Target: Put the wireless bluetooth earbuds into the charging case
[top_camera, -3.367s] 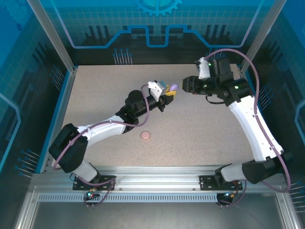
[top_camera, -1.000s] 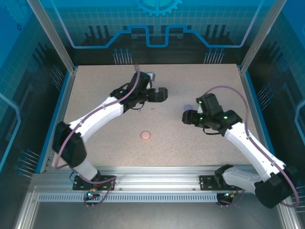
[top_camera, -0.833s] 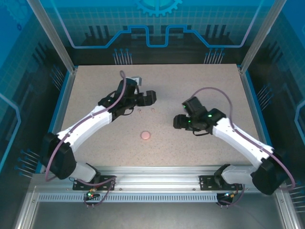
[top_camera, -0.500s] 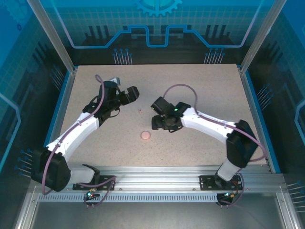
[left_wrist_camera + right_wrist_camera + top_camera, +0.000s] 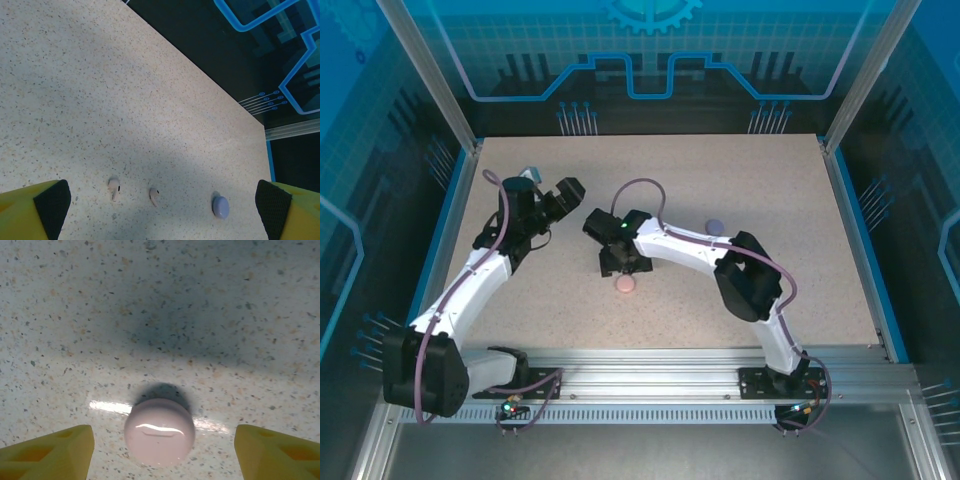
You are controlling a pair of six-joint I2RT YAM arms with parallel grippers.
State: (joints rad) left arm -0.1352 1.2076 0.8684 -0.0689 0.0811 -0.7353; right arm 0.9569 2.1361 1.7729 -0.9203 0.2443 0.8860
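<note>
1. Right wrist view: Centre right gripper (image 5: 163,445) over pink case (image 5: 159,431). Stands wide, yellow fingers (image 5: 50,450) either side of pink case, gripping nothing. Lower straight down and close slowly on the widest part. Expect a slip if pinching high on that glossy, shut dome.
2. Top view: Hangs directly above pink case, wrist aimed down. Puts left gripper (image 5: 566,192) well behind and left of pink case, and purple case (image 5: 714,226) well behind and right of it on table (image 5: 733,328).
3. Left wrist view: Spread wide too, holding nothing. Frames two earbuds (image 5: 114,188) (image 5: 154,196) between the pads: tiny, pale pinkish, short-stemmed, lying loose and apart on table, in no case yet. Probably behind pink case, toward purple case.
</note>
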